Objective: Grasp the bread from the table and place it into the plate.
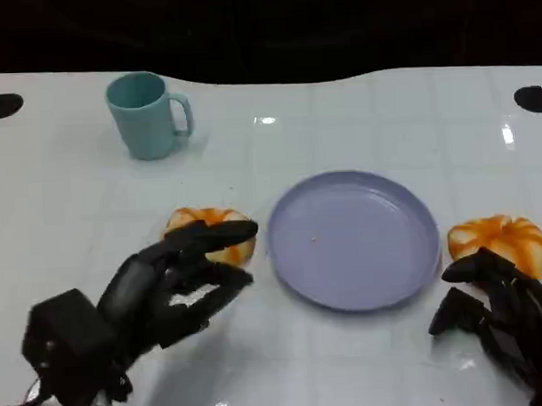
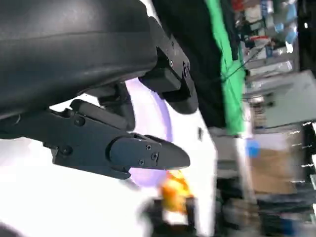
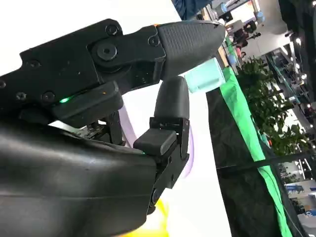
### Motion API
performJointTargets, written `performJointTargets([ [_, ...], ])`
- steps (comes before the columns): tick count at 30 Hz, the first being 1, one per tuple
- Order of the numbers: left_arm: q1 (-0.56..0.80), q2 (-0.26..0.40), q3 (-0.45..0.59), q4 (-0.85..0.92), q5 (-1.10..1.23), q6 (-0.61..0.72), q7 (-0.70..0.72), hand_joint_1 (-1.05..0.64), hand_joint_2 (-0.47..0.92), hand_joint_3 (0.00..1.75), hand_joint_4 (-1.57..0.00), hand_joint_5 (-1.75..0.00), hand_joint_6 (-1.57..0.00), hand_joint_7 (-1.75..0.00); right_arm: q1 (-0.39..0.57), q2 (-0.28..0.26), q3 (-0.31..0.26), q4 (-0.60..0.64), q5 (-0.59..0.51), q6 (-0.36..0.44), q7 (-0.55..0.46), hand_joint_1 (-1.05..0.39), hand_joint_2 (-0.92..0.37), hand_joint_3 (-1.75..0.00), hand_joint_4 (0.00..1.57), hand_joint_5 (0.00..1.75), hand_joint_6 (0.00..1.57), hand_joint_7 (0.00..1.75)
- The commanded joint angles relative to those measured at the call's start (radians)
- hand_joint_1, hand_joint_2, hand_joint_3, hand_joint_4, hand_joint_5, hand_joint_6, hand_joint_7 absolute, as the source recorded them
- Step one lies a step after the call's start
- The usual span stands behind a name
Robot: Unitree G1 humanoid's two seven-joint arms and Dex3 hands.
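In the head view, a white glossy surface (image 1: 365, 360) carries a lavender plate (image 1: 354, 238) at the middle. Two orange-and-white bread pieces lie on the surface, one on each side of the plate. The left bread (image 1: 211, 234) sits just beside the plate's left rim, and the left robot hand (image 1: 180, 282) reaches over it from the near side, its fingers spread apart with the upper finger lying across the bread's near edge; nothing is clasped in it. The right bread (image 1: 499, 244) lies just off the plate's right rim, and the right robot hand (image 1: 498, 315) sits on the near side of it, fingers apart and holding nothing, with one fingertip close against the bread's near-left edge. A teal mug (image 1: 146, 115) stands upright, well apart, at the far left of the surface.

In the left wrist view, the left robot hand (image 2: 123, 123) shows its black fingers separated, and the plate (image 2: 155, 123) appears pale purple between them. Beyond the fingertips a blurred orange bread (image 2: 174, 190) lies on the surface, near the plate's edge.

In the right wrist view, the right robot hand (image 3: 148, 98) has its fingers parted, empty. The teal mug (image 3: 207, 76) shows past the upper fingertip, and a yellow-orange patch of bread (image 3: 155, 222) peeks out beneath the hand's shell.
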Motion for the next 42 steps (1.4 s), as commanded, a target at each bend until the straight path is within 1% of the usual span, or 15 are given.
performJointTargets([
  [1, -0.029, 0.061, -0.028, -0.020, 0.154, -0.063, 0.108, -0.55, 0.92, 0.07, -0.21, -0.72, -0.49, -0.06, 0.004, -0.008, -0.001, 0.018, -0.006, -0.007, -0.003, -0.53, -0.92, -0.27, 0.64, 1.58, 0.59, 1.24],
  [4, -0.035, 0.074, -0.041, -0.019, 0.195, -0.075, 0.148, -0.54, 0.92, 0.06, -0.20, -0.70, -0.49, -0.05, 0.003, -0.009, 0.000, 0.022, -0.006, -0.013, -0.001, -0.54, -0.92, -0.27, 0.64, 1.59, 0.59, 1.23],
  [10, -0.036, 0.085, -0.055, -0.015, 0.194, -0.078, 0.169, -0.54, 0.92, 0.05, -0.20, -0.68, -0.49, -0.04, 0.001, -0.009, 0.000, 0.025, -0.005, -0.015, 0.000, -0.54, -0.92, -0.27, 0.64, 1.59, 0.60, 1.23],
  [11, -0.074, 0.144, -0.086, -0.006, 0.353, -0.096, 0.243, -0.54, 0.91, 0.05, -0.18, -0.67, -0.47, -0.03, 0.004, -0.008, -0.001, 0.020, -0.004, -0.010, -0.005, -0.54, -0.92, -0.27, 0.64, 1.59, 0.60, 1.23],
  [13, -0.123, 0.219, -0.127, 0.008, 0.560, -0.118, 0.345, -0.55, 0.90, 0.02, -0.14, -0.57, -0.40, -0.01, 0.008, -0.006, -0.002, 0.013, -0.001, -0.003, -0.011, -0.56, -0.92, -0.26, 0.65, 1.60, 0.61, 1.23],
  [15, -0.148, 0.252, -0.153, 0.012, 0.654, -0.103, 0.380, -0.55, 0.89, 0.01, -0.14, -0.53, -0.39, -0.01, 0.007, -0.007, -0.004, 0.014, 0.001, 0.002, -0.009, -0.56, -0.92, -0.25, 0.65, 1.60, 0.62, 1.23],
  [17, -0.175, 0.284, -0.184, 0.012, 0.731, -0.071, 0.389, -0.57, 0.88, 0.00, -0.09, -0.43, -0.32, 0.00, 0.006, -0.009, -0.005, 0.015, 0.004, 0.009, -0.006, -0.56, -0.92, -0.24, 0.64, 1.60, 0.62, 1.22],
  [21, -0.204, 0.310, -0.225, -0.001, 0.796, -0.010, 0.373, -0.57, 0.88, 0.00, -0.03, -0.32, -0.25, 0.00, 0.005, -0.007, -0.008, 0.014, 0.008, 0.012, -0.002, -0.54, -0.92, -0.24, 0.64, 1.59, 0.61, 1.21],
  [23, -0.224, 0.318, -0.249, -0.006, 0.830, 0.030, 0.355, -0.57, 0.88, 0.00, -0.01, -0.28, -0.22, 0.00, 0.006, -0.008, -0.007, 0.014, 0.006, 0.010, -0.001, -0.53, -0.92, -0.24, 0.64, 1.58, 0.61, 1.20],
  [24, -0.233, 0.321, -0.260, -0.006, 0.844, 0.046, 0.350, -0.56, 0.88, 0.00, 0.00, -0.20, -0.18, -0.01, 0.006, -0.008, -0.007, 0.014, 0.005, 0.010, 0.000, -0.53, -0.92, -0.25, 0.64, 1.58, 0.61, 1.20],
  [27, -0.279, 0.325, -0.301, 0.028, 0.883, 0.091, 0.325, -0.54, 0.87, 0.00, 0.00, -0.12, -0.14, -0.01, 0.007, -0.008, -0.008, 0.017, 0.005, 0.004, 0.001, -0.53, -0.92, -0.25, 0.64, 1.57, 0.62, 1.20],
  [29, -0.315, 0.323, -0.326, 0.063, 0.894, 0.113, 0.307, -0.53, 0.86, 0.00, 0.00, -0.09, -0.13, -0.01, 0.009, -0.009, -0.007, 0.011, 0.004, 0.013, -0.004, -0.54, -0.92, -0.24, 0.65, 1.57, 0.62, 1.20],
  [32, -0.359, 0.314, -0.354, 0.121, 0.892, 0.133, 0.296, -0.50, 0.82, 0.00, -0.02, -0.09, -0.16, -0.02, 0.013, -0.009, -0.006, 0.003, 0.006, 0.021, -0.003, -0.54, -0.92, -0.23, 0.64, 1.57, 0.62, 1.20],
  [37, -0.408, 0.311, -0.397, 0.178, 0.890, 0.174, 0.276, -0.50, 0.83, 0.00, -0.01, -0.08, -0.15, 0.00, 0.015, -0.007, -0.011, -0.005, 0.016, 0.035, 0.004, -0.53, -0.92, -0.22, 0.64, 1.55, 0.61, 1.19],
  [42, -0.546, 0.261, -0.472, 0.425, 0.908, 0.187, 0.303, -0.53, 0.85, 0.01, -0.03, -0.08, -0.15, 0.00, 0.014, -0.013, -0.004, -0.002, -0.002, 0.017, -0.004, -0.55, -0.92, -0.24, 0.64, 1.57, 0.62, 1.21],
])
